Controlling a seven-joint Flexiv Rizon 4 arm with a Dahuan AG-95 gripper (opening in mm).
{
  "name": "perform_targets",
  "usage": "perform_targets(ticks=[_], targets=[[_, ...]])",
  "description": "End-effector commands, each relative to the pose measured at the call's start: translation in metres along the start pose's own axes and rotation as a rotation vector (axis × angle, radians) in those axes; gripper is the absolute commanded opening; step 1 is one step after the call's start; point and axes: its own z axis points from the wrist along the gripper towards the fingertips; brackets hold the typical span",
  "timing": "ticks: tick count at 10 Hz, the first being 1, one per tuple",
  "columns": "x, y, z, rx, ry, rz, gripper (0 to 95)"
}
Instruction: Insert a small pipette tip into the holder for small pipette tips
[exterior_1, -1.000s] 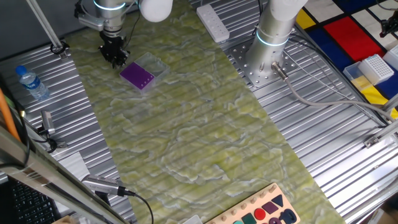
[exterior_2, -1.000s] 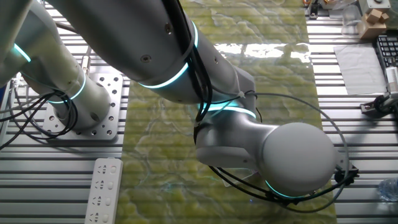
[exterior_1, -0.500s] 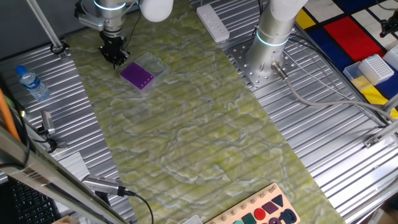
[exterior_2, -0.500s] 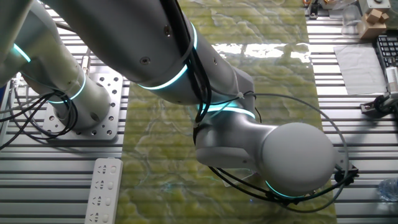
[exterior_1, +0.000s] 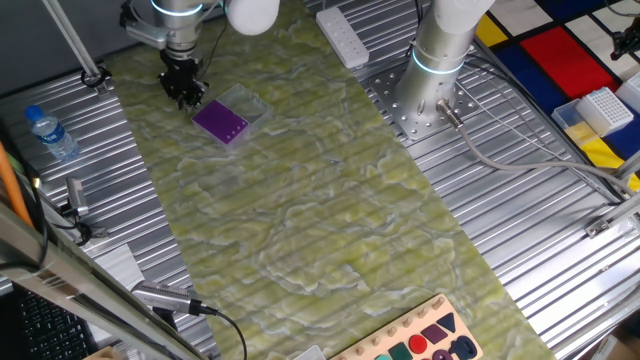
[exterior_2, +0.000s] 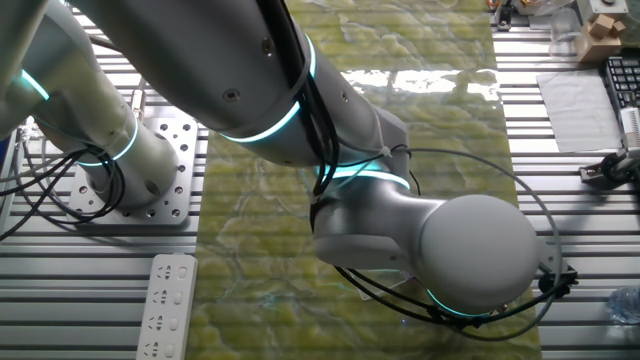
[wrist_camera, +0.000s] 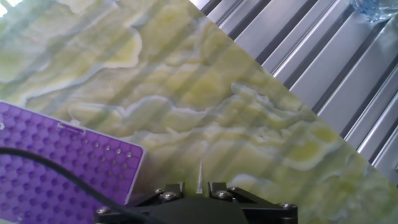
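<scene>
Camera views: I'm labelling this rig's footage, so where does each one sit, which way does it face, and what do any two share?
One fixed view: high, angled down the green mat; the purple tip holder and the pincer beside it are far off.
The other fixed view: opposite side, close behind the arm, which hides the holder.
Hand view: on the hand, looking down past a thin tip between the fingers.
Shared: holder and mat.

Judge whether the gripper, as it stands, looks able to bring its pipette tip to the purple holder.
Probably yes. The gripper hangs just beside the purple holder, the thin tip pointing down between the fingers. Nothing lies between them, and the holed top faces up, uncovered.
</scene>
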Motion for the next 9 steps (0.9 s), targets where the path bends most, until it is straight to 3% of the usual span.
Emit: perform_targets(ticks=[1,7,9], targets=[[-0.0004,-0.0004,0.0012,0.001,-0.001,-0.001,19.0],[-0.0003,-0.0008,0.0010,0.003,0.015,-0.027,19.0],[-0.0003,-0.0008,0.0010,0.046,0.056,-0.004,19.0]])
